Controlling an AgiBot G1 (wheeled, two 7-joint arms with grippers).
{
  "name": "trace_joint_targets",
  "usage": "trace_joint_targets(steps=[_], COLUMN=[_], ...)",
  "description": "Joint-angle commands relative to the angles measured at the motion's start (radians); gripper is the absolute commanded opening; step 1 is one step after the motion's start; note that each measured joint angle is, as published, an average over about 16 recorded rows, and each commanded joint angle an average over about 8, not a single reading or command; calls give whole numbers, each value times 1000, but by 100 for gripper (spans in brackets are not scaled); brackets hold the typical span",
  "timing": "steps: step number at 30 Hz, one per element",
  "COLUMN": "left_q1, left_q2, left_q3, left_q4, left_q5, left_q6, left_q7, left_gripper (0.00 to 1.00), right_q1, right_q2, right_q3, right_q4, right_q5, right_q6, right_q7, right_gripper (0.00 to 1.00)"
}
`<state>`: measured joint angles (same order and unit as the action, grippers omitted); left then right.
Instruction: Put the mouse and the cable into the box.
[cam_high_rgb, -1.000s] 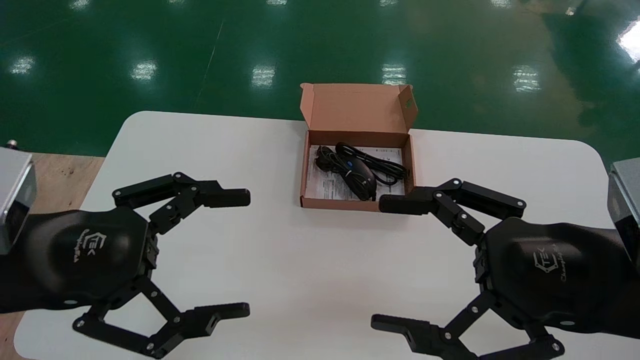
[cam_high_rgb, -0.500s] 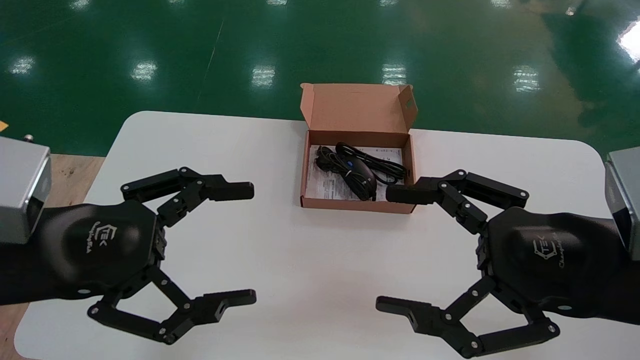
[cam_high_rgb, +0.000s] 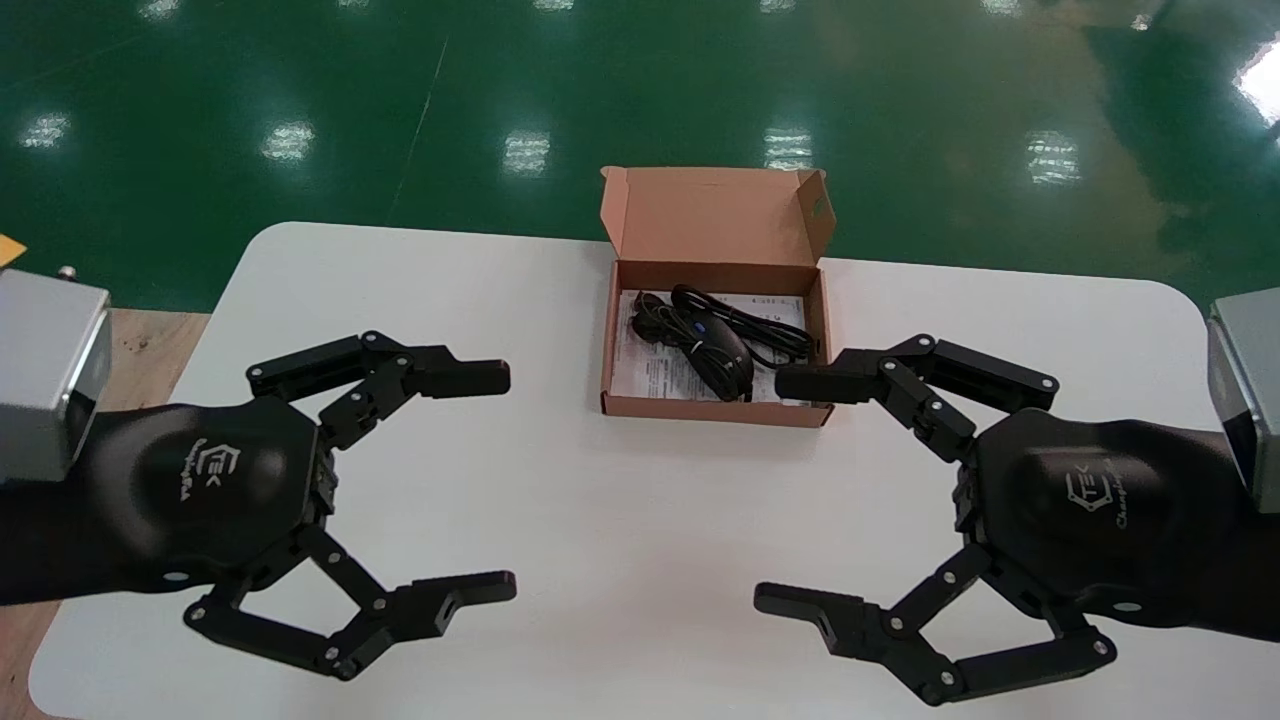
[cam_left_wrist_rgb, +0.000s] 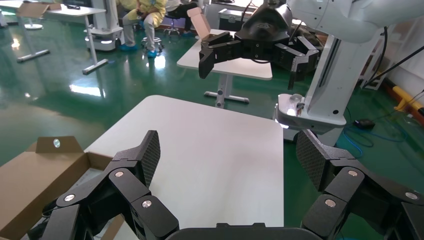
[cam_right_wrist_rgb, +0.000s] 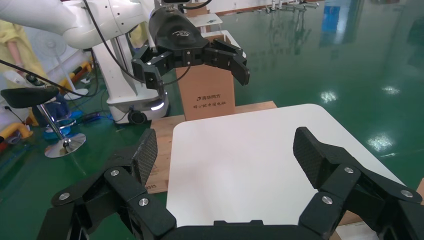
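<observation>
Progress looks close to complete: the mouse (cam_high_rgb: 722, 352) lies inside the box (cam_high_rgb: 700, 409), which sits at 12 o'clock on the table (cam_high_rgb: 620, 520), toward the far edge. The mouse rests on a printed leaflet (cam_high_rgb: 650, 372) that lines the box floor, its body angled toward the near wall. The cable (cam_high_rgb: 770, 335) is bundled in loose loops beside and behind it, toward 1 o'clock within the box, and no part of it seems to trail over the walls, though the fine ends are hard to make out. The lid (cam_high_rgb: 715, 215) stands upright at the far side, so the box is open. The left gripper (cam_high_rgb: 500, 482) hovers over the table at 8 o'clock, well apart from the box, its jaws spread wide and holding nothing. The right gripper (cam_high_rgb: 775, 490) hovers at 4 o'clock, jaws equally wide and empty; its farther finger reaches just beside the near right corner of the box, but well above the cardboard, not touching it. Judged against the task, both items are in place and nothing is left on the table to collect. At most, closing the lid might remain, though the task does not ask for it.
</observation>
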<state>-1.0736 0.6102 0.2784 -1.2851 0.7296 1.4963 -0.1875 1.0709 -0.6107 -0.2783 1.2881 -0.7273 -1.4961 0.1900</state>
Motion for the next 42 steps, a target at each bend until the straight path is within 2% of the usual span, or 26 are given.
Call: trace_joint_targets(steps=[1,42], left_q1=[0,-2], left_q2=[0,3], left_q3=[1,3], left_q4=[1,3], left_q5=[0,2], left_q6=[0,-3], left_q7=[0,2], left_gripper=[100,100], right_q1=[1,3], right_q2=[0,0], right_q3=[0,-1], right_q4=[-1,-4], right_q5=[-1,-3], right_q6=[0,1], right_q7=[-1,-2], right_gripper=[100,100])
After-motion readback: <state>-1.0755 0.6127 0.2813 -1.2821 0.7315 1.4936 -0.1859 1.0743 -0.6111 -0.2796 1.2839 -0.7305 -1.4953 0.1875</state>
